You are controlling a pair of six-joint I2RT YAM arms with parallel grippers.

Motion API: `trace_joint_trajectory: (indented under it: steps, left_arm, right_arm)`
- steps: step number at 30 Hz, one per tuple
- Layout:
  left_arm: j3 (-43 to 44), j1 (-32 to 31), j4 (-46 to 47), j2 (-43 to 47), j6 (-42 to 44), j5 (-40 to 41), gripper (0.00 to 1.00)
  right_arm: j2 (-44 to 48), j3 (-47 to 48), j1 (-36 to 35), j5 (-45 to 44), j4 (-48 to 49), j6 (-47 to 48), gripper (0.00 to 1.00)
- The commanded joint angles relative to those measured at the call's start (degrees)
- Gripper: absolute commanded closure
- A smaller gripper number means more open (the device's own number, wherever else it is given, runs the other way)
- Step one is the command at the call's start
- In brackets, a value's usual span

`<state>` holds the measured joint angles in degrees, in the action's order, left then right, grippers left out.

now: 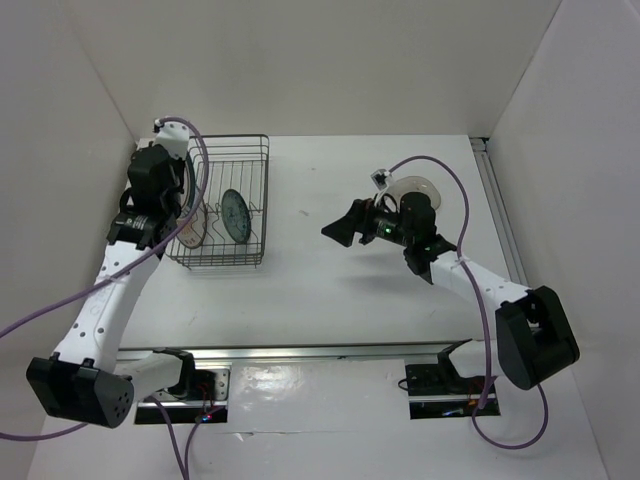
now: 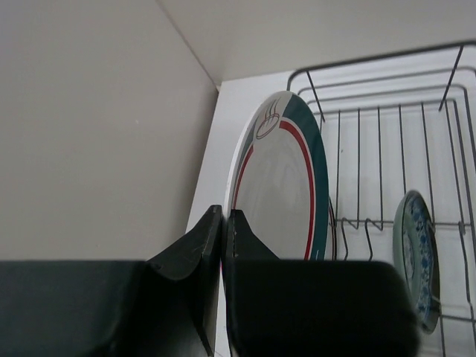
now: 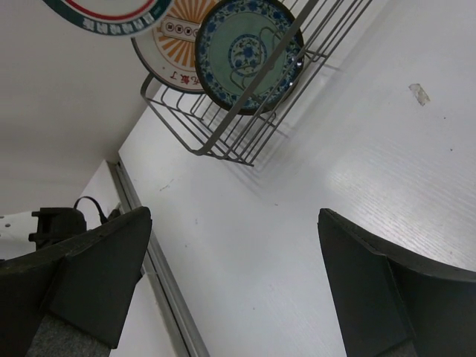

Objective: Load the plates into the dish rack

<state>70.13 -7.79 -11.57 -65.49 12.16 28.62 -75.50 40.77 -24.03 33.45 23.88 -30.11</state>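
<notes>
The dark wire dish rack [image 1: 250,175] stands at the back left. Two plates stand upright inside it: a teal-green patterned one [image 1: 236,215] [image 3: 249,52] and an orange sunburst one [image 1: 193,233] [image 3: 172,44]. My left gripper [image 1: 172,205] [image 2: 224,223] is shut on the rim of the white plate with the red-and-teal ringed rim [image 2: 282,186] [image 3: 111,9], holding it upright at the rack's left end. Right of centre, my right gripper [image 1: 338,230] [image 3: 238,275] hangs open and empty above bare table. A pale plate [image 1: 412,186] lies on the table behind the right wrist, partly hidden.
White walls close in the table on the left, back and right. The left wall is close beside the rack [image 2: 387,149] and the left arm. A metal rail [image 1: 320,352] runs along the near edge, with another rail [image 1: 497,205] on the right side.
</notes>
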Motion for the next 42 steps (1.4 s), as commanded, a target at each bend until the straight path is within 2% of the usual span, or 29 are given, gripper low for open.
trace_joint_trajectory:
  steps: [1,12,23,42]
  left_arm:
    - [-1.74,0.32,9.46,0.98,3.74,-1.02,1.00]
    - [-7.37,-0.73,11.57,0.11,3.22,-6.12,1.00]
    - [-6.76,-0.73,11.13,-5.43,0.93,-4.64,1.00]
    - [-9.04,-0.73,11.57,-8.33,-2.32,-5.07,1.00]
  right_arm:
    - [2.73,0.01,-0.40,0.83,1.70,0.84,0.00]
    - [2.20,0.01,-0.40,1.35,1.70,0.84,0.00]
    - [3.78,-0.52,-0.40,1.88,2.22,1.37,0.00]
    - [4.93,-1.57,-0.40,1.35,2.22,1.37,0.00]
